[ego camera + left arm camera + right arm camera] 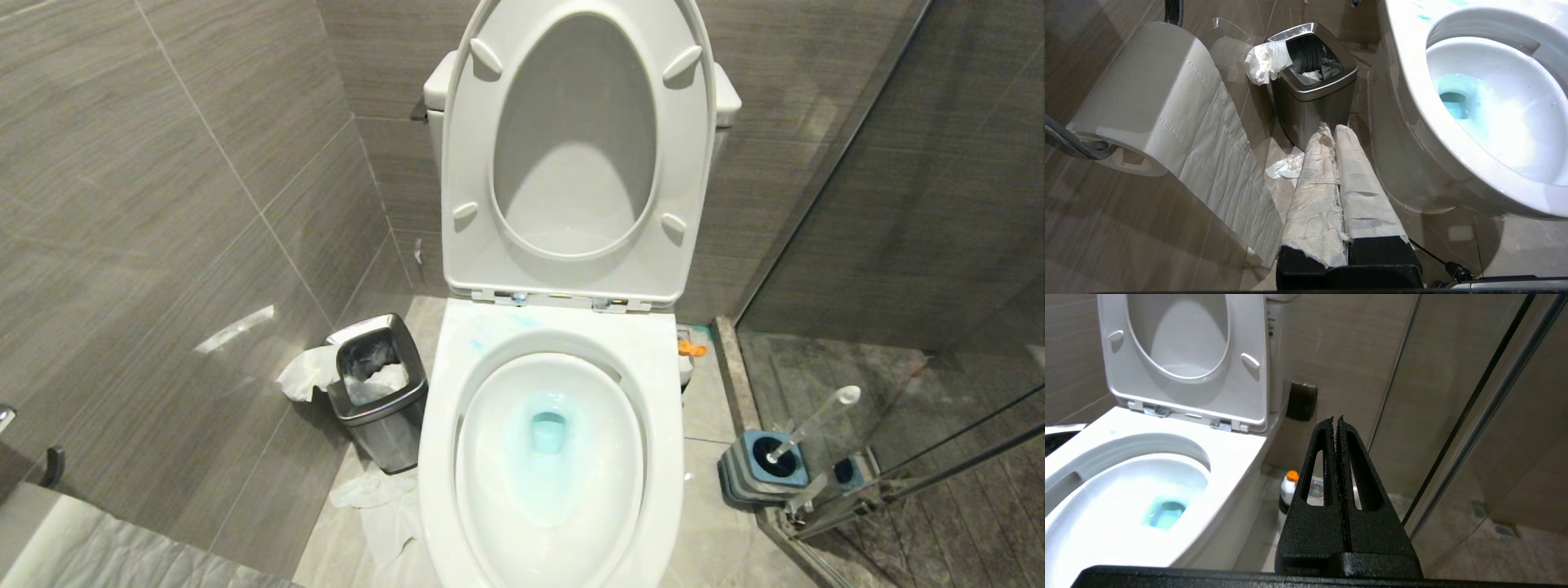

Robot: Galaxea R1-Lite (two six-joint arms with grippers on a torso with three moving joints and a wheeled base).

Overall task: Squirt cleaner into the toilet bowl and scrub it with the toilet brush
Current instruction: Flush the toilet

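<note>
The white toilet bowl (441,425) fills the middle of the head view, with seat and lid raised. Turquoise cleaner (549,433) tints the water and the drain, and faint streaks mark the back rim. To the bowl's right, the toilet brush (816,418) leans in its blue-and-grey holder (763,465) on the floor by the glass. Neither gripper shows in the head view. My left gripper (1333,127) is shut and empty, its fingers wrapped in white paper, low beside the bowl (1412,81). My right gripper (1336,417) is shut on nothing, hanging right of the bowl (1229,457).
A steel waste bin (380,392) with tissue stands left of the toilet, with crumpled paper (380,506) on the floor. A toilet-paper roll (1147,94) hangs on the left wall. A white bottle with an orange cap (1289,486) stands behind the toilet. A glass partition (898,327) closes the right side.
</note>
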